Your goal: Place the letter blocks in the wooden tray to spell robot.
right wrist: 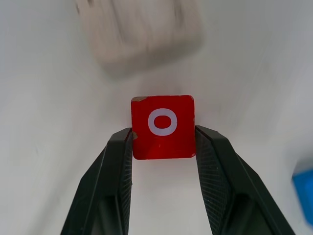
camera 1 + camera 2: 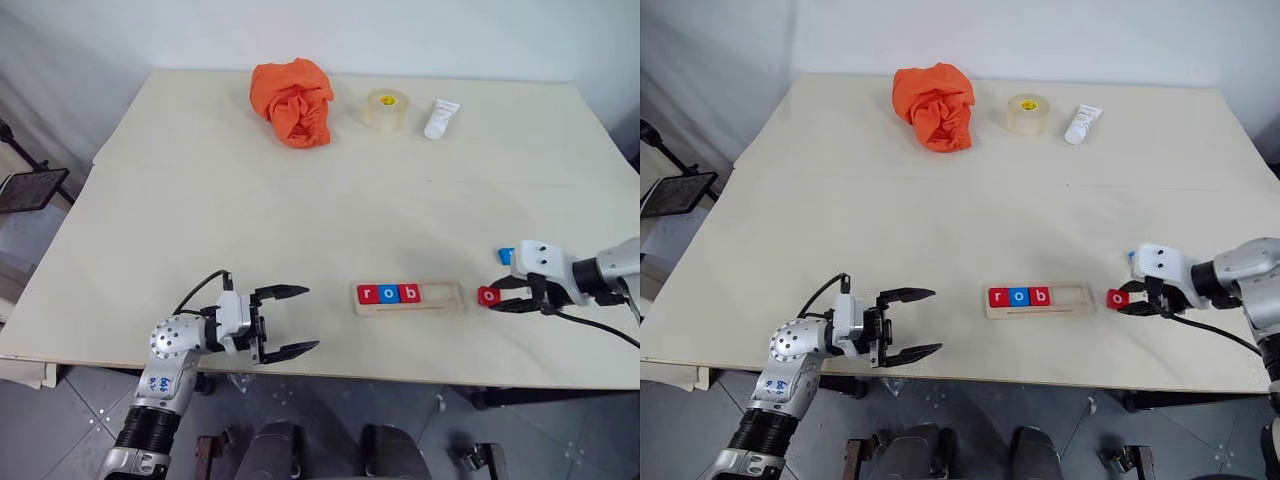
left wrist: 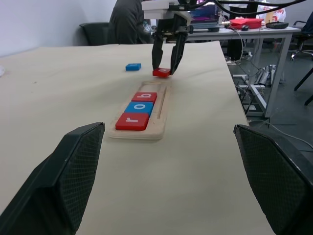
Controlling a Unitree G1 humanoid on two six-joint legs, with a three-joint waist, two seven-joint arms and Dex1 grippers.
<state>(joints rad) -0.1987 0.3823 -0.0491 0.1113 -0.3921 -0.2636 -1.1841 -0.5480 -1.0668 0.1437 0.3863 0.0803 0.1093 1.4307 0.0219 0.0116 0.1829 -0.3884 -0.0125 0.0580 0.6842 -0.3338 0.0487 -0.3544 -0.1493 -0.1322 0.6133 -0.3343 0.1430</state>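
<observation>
While both arms sit over the near edge of the tabletop (image 2: pixel 200 200), entries as follows.

Right arm: reaches in from the right side, forearm roughly level, wrist turned inward, gripper angled down toward the tabletop.
Right gripper (image 1: pixel 163 142): clenched on the red o block (image 1: pixel 163 126), one finger (image 1: pixel 120 161) against each side edge; letter faces up.
Red o block, place: just beside the right end of the wooden tray (image 2: pixel 440 306), outside it; whether it rests on the tabletop or is lifted clear I cannot tell.
Wooden tray: lies near the front edge, long side running left to right.
Tray contents: red r block (image 2: pixel 367 294), blue o block (image 2: pixel 388 293), red b block (image 2: pixel 409 293), side by side, touching, filling the left part of the slot; right part of the slot bare.
Blue block (image 2: pixel 506 256): flat on the tabletop, just behind the right gripper; letter not readable.
Left arm: elbow low at the front edge, forearm rising, wrist bent so the gripper points right toward the tray, about level.
Left gripper (image 2: pixel 295 320): released, fingers spread wide, holding nothing, well apart from the tray.
Far side: orange cloth (image 2: pixel 293 100), tape roll (image 2: pixel 385 108), white tube (image 2: pixel 441 118), in a row.
</observation>
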